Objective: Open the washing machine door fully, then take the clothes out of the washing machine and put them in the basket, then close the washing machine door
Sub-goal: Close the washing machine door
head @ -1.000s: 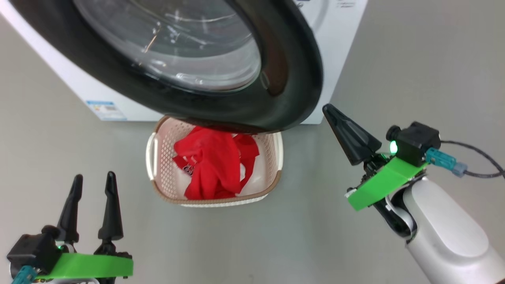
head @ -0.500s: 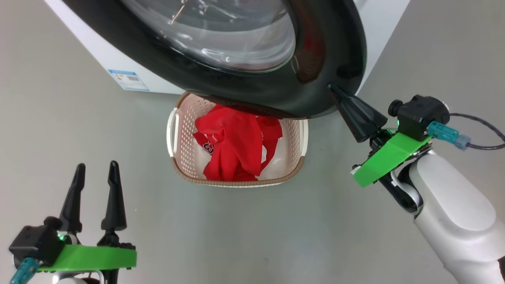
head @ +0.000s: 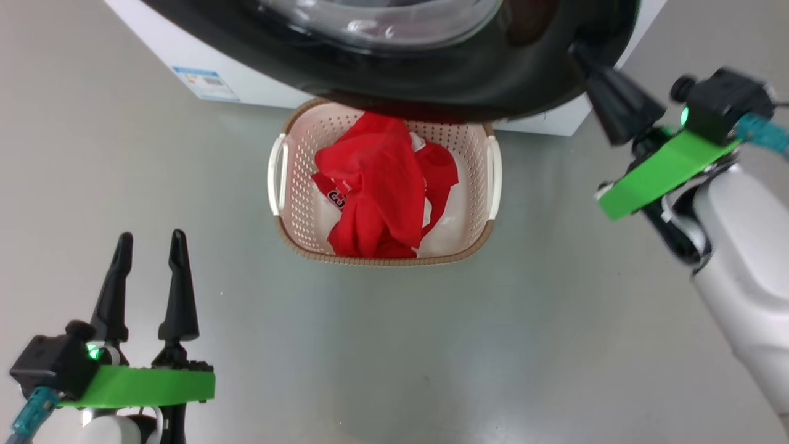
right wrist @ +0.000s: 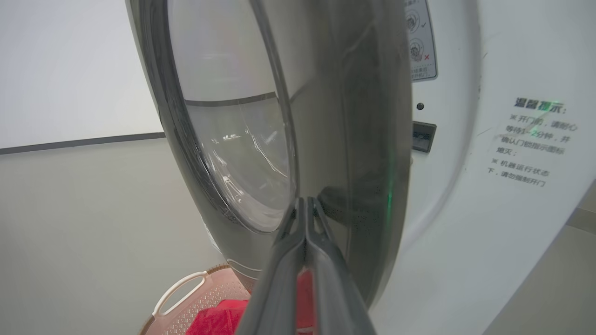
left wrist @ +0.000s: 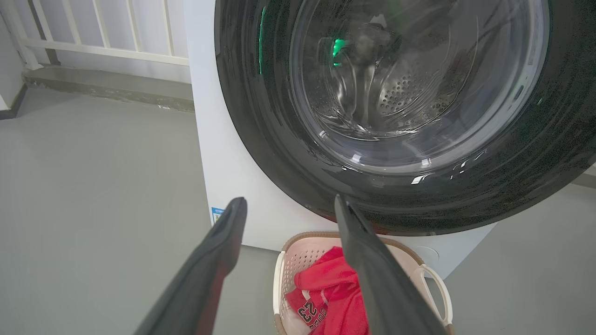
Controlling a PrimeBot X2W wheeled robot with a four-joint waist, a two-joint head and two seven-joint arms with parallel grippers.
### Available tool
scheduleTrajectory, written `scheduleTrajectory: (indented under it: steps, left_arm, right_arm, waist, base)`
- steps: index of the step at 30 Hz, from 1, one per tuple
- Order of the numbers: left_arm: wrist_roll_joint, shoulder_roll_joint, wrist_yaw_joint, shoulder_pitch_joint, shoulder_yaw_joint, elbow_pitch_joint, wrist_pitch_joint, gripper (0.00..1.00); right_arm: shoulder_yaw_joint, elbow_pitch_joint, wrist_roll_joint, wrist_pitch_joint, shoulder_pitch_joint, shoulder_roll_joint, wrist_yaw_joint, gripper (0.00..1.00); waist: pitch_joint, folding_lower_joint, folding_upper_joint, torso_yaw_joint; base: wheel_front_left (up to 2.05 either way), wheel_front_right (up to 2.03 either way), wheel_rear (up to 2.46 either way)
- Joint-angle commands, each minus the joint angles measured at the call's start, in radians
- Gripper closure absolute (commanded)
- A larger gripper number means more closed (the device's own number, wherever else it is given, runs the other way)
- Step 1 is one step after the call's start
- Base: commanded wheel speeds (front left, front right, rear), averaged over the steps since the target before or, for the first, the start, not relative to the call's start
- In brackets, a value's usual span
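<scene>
**Status: Door Ajar, Load in Basket**

Components counted: one washing machine (left wrist: 219,139), one washing machine door (head: 394,80), one basket (head: 382,260), two grippers with two dark fingers each.

1. Door. The round door, with its glossy black rim and bulging glass window, stands swung out from the machine front. In the right wrist view its latch side is clear of the white panel, and one dark latch slot (right wrist: 423,137) is exposed there. The perforated drum (left wrist: 405,93) shows through the glass in the left wrist view.

2. Basket. The basket sits on the grey floor (head: 394,357) directly in front of the machine, its far end under the lower edge of the door. Both of its white handles (head: 276,176) are visible, one on each side.

3. Load. The clothes (head: 376,191) lie bunched inside the basket: red fabric on top, one piece lettered "23", with white fabric beneath. The number of garments cannot be told from the heap.

4. Left gripper (head: 151,236). Released, with fingers spread and nothing between them. It hovers above the floor, near the basket's left side and apart from it.

5. Right gripper (right wrist: 305,202). Clenched, with fingers pressed together on nothing. The tips lie against the door's black outer rim, at its right edge.

6. Marking. One blue label sticker (head: 206,83) sits low on the machine front, left of the basket.
</scene>
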Motion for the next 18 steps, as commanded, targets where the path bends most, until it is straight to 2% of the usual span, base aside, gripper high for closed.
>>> scheduleTrajectory:
  steps: [1,18]
  left_arm:
    - [0.009,0.017,-0.007,-0.023,0.037,-0.028,-0.009,0.00]
    - [0.021,-0.002,-0.016,-0.049,0.039,-0.032,-0.009,0.00]
  right_arm:
    - [-0.005,-0.014,-0.004,-0.005,-0.017,-0.007,0.001,1.00]
    - [-0.053,0.102,-0.002,-0.005,-0.214,-0.057,0.001,1.00]
  waist:
    - [0.022,0.0000,0.0000,0.016]
    - [0.077,0.0000,0.0000,0.062]
  base:
    - [0.00,0.00,0.00]
    - [0.00,0.00,0.00]
